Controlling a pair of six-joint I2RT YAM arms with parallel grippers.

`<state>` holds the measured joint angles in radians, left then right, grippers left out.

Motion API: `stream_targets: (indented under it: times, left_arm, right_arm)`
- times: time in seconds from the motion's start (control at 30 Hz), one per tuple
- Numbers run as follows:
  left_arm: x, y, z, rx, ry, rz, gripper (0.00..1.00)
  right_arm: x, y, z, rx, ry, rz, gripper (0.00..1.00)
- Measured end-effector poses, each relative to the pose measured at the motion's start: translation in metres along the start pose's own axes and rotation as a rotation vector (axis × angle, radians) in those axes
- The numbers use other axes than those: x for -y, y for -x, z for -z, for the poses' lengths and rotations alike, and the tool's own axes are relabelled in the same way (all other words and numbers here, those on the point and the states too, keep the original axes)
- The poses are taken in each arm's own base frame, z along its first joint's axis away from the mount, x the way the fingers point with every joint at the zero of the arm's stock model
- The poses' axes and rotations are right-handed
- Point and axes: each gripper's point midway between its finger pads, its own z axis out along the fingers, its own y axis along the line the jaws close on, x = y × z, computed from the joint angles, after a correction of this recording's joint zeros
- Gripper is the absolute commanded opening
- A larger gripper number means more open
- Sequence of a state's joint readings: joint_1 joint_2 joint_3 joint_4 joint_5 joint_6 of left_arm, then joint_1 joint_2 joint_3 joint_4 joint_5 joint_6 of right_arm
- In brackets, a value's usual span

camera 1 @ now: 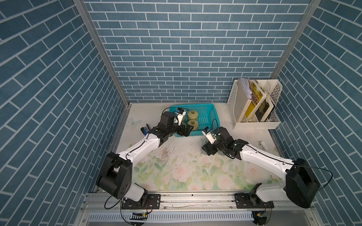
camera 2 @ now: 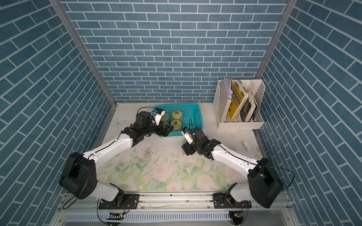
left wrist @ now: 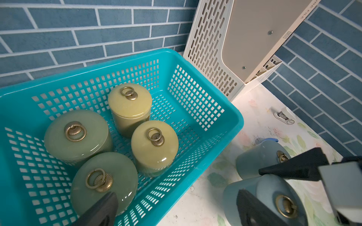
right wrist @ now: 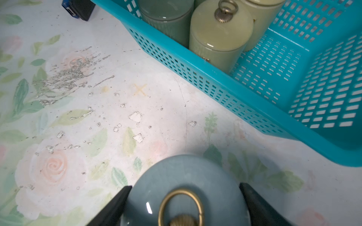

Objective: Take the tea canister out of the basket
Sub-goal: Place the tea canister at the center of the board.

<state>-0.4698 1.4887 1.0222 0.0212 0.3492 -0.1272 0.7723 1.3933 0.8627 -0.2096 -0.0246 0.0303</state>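
The right gripper (right wrist: 185, 187) was clamped shut on a glossy blue-grey tea canister (right wrist: 176, 172), one finger on each side of its body below the lid and brass ring. The jar was already outside the teal basket (camera 1: 206, 119), just off its near right corner and low over the floral table (camera 1: 186, 168); I could not tell whether its base touched. The slick glaze looked like the main hazard. A weak squeeze could let the jar slide, and letting go before it stood flat could tip it and throw off the lid, which seemed only to rest on top. A second blue-grey canister (left wrist: 258, 160) stood on the table just beside it, so a sideways swing could knock the two together. The left gripper (camera 1: 188, 130) hung with its jaws spread wide and nothing between them, over the basket's near left corner. A careless drop or sweep there could catch the rim, shove the light basket, or bump the jars inside. The basket held four upright lidded canisters, crowded into its left half: the far dark green canister (left wrist: 76, 135) and the near dark green canister (left wrist: 103, 182), both wide, then the far yellow-green canister (left wrist: 130, 105) and the near yellow-green canister (left wrist: 154, 144), both narrower. Its right half showed only perforated floor. Well apart, at the back right, a white perforated file rack (camera 1: 232, 105) held several books (camera 1: 254, 97) leaning in its slots.
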Motion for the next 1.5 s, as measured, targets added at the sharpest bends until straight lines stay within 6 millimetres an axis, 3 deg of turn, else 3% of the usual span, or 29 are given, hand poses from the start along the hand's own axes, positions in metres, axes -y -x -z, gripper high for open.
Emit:
stream_targets:
  times: [0.17, 0.43, 0.5, 0.87, 0.9, 1.17, 1.3, 1.4, 1.5]
  left_arm:
    - [-0.001, 0.002, 0.000, 0.009, 0.003, 0.006, 1.00]
    - [-0.001, 0.003, 0.000, 0.013, 0.004, 0.007, 1.00]
    - [0.000, 0.004, 0.000, 0.016, -0.001, 0.007, 1.00]
    - [0.003, 0.005, 0.000, 0.018, -0.014, 0.008, 1.00]
    - [0.003, 0.005, 0.000, 0.018, -0.014, 0.008, 1.00]
    - [0.002, 0.006, 0.001, 0.023, -0.009, 0.011, 1.00]
    - [0.000, 0.017, 0.004, 0.046, 0.013, 0.025, 1.00]
    - [-0.005, 0.034, 0.014, 0.088, 0.049, 0.029, 1.00]
    - [-0.017, 0.056, 0.027, 0.143, 0.104, 0.041, 1.00]
  right_arm:
    - [0.001, -0.012, -0.016, -0.049, -0.004, -0.001, 0.00]
    - [0.002, -0.016, -0.024, -0.063, -0.009, -0.001, 0.00]
    - [0.002, -0.016, -0.025, -0.062, -0.011, -0.001, 0.05]
    - [0.004, -0.015, -0.027, -0.060, -0.021, -0.006, 0.97]
    - [0.005, -0.015, -0.027, -0.058, -0.024, -0.010, 1.00]
    - [0.008, -0.010, -0.029, -0.038, -0.046, -0.016, 1.00]
    - [0.009, 0.004, -0.019, 0.003, -0.052, -0.017, 1.00]
    - [0.011, 0.036, 0.000, 0.084, -0.058, -0.018, 1.00]
    - [0.017, 0.089, 0.024, 0.196, -0.066, -0.030, 1.00]
